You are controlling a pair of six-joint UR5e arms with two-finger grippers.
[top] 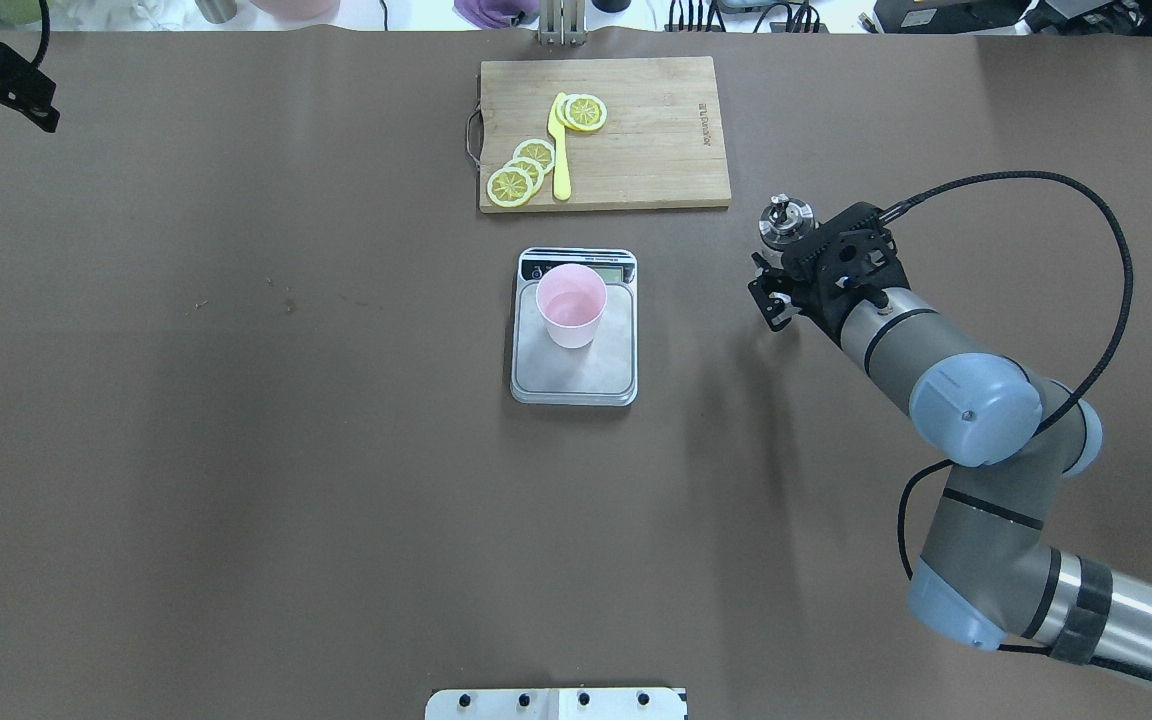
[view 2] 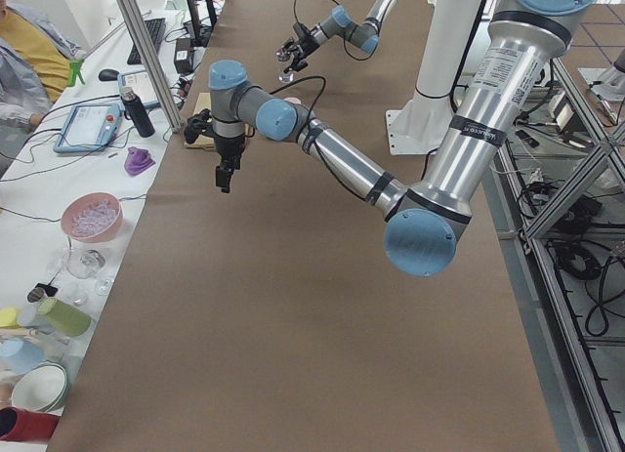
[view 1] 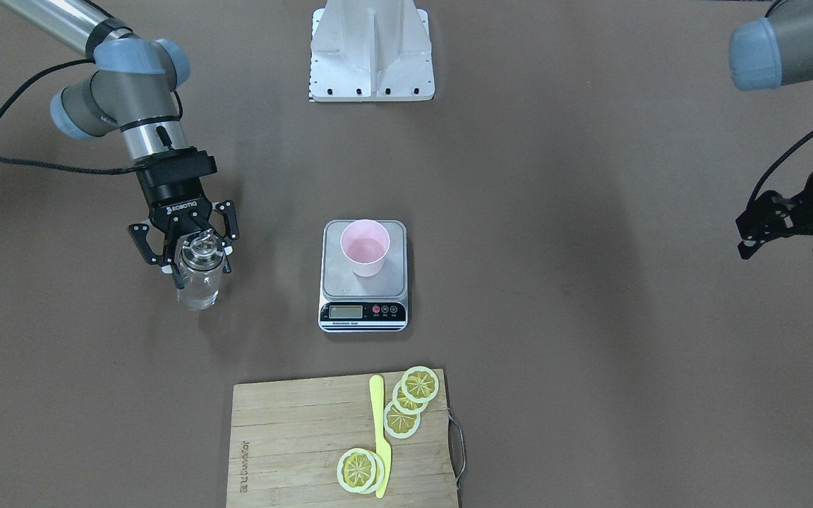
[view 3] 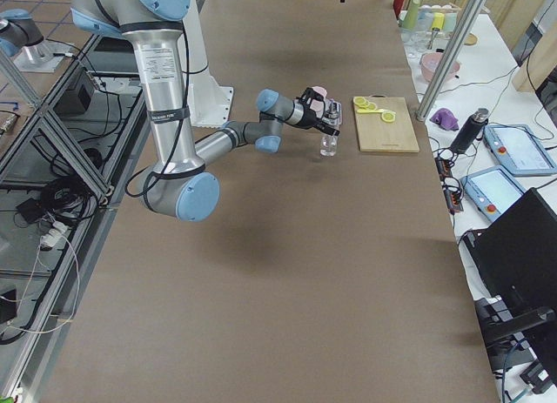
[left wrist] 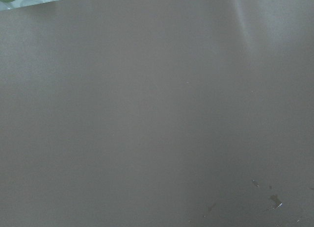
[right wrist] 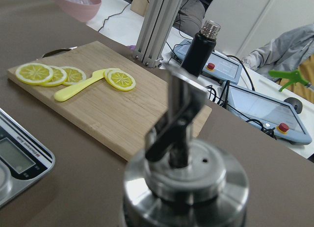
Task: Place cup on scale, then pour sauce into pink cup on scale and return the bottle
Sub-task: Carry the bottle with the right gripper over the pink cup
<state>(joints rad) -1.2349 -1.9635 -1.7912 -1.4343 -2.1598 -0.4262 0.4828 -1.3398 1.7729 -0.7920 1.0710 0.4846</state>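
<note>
- Two fingers of the right pincer (view 1: 203, 275) straddle the bottle (view 1: 200, 291) near its shoulder, one close against each side of the glass. They are gripping it.
- Bottle held up off the brown table (view 1: 590, 353), between the pincer's fingers, silver cap up.
- Cup (view 1: 365, 248) upright on the scale (view 1: 339, 282), well off to that pincer's left.
- Left pincer (view 1: 786, 252) farther out the same way, past the scale, hanging above the table. Fingers apart, nothing between them.
- Beyond the right pincer, away from the robot and leftward: cutting board (view 1: 293, 437) with lemon slices (view 1: 420, 384) and a yellow knife (view 1: 379, 430).
- Past the board: a bench with a black flask (right wrist: 202, 48), control tablets and a grey sleeve (right wrist: 284, 45).
- Right wrist view: blurred cap in front of the board, scale and bench, fingers unseen. Scale readout and cup contents too small to tell.
</note>
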